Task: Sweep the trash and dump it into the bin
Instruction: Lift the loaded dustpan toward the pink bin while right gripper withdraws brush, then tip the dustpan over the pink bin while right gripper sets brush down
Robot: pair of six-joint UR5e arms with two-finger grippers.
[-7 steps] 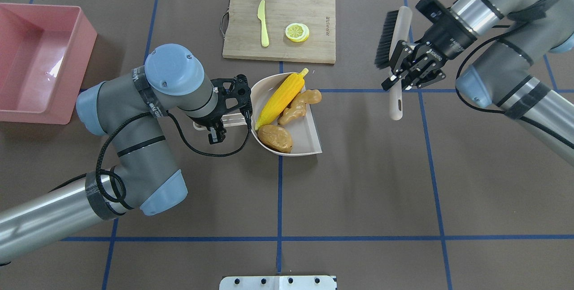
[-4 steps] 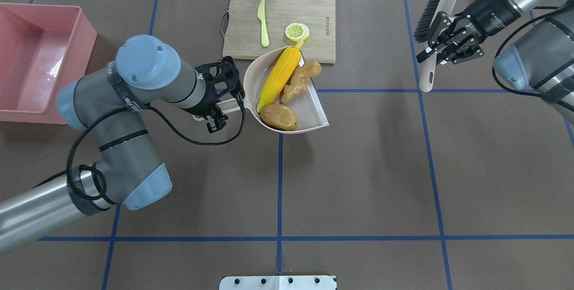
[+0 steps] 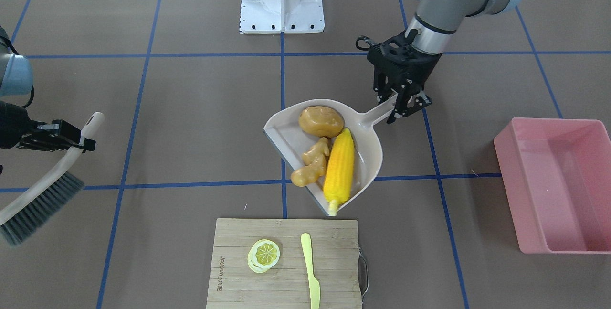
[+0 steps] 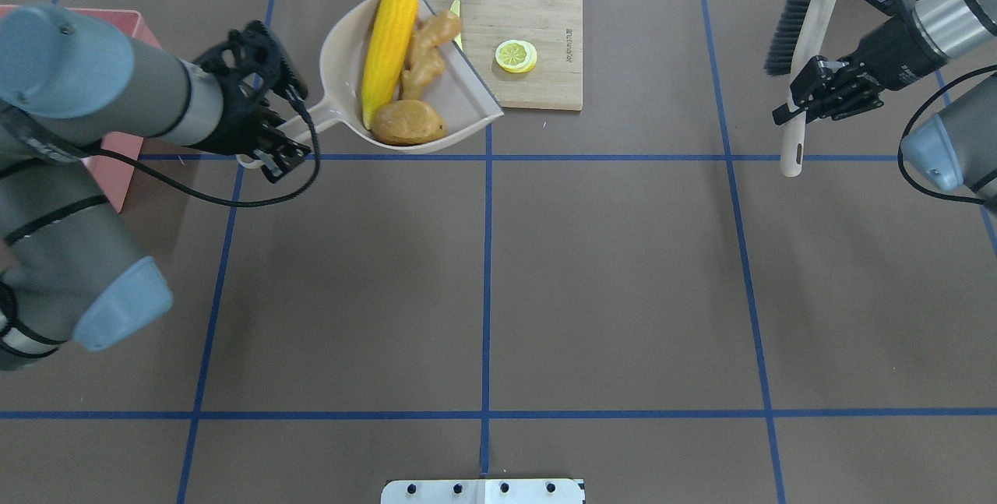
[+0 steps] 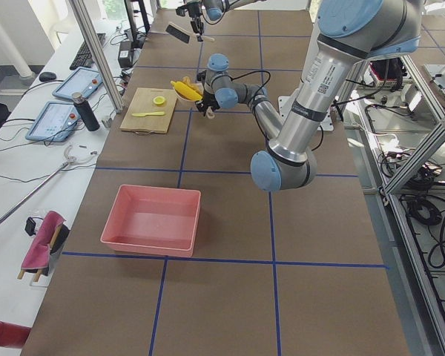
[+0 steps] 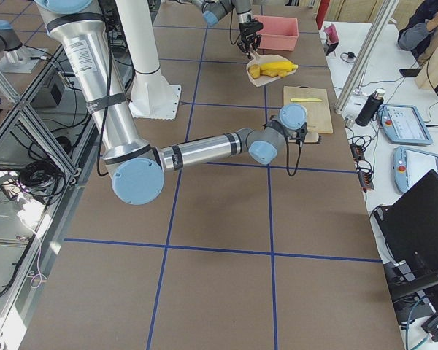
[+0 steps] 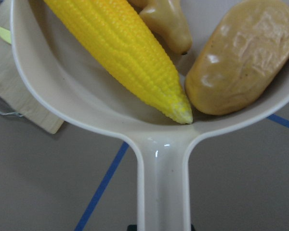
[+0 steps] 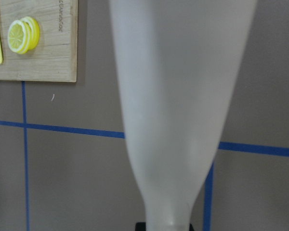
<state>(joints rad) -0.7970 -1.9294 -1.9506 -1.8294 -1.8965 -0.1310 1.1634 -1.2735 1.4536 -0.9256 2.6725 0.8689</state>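
My left gripper (image 4: pixel 273 146) is shut on the handle of the beige dustpan (image 4: pixel 467 99) and holds it above the table, overlapping the cutting board's left edge. In the pan lie the yellow corn cob (image 4: pixel 388 44), the tan ginger root (image 4: pixel 424 52) and the brown potato (image 4: pixel 407 122). The left wrist view also shows the corn (image 7: pixel 120 53) and potato (image 7: pixel 241 57). The pink bin (image 3: pixel 508 194) stands empty at the robot's far left, apart from the pan; my left arm hides most of it in the overhead view. My right gripper (image 4: pixel 806 95) is shut on the brush (image 4: pixel 787 21), lifted at the far right.
A wooden cutting board (image 4: pixel 537 29) at the back middle carries a lemon slice (image 4: pixel 516 55) and a yellow-green knife (image 3: pixel 311 271), which the dustpan partly hides in the overhead view. The white base plate (image 4: pixel 483 491) sits at the near edge.
My left arm has lifted the loaded dustpan and carried it back and left, toward the bin. My right arm has drawn the brush further out to the right.
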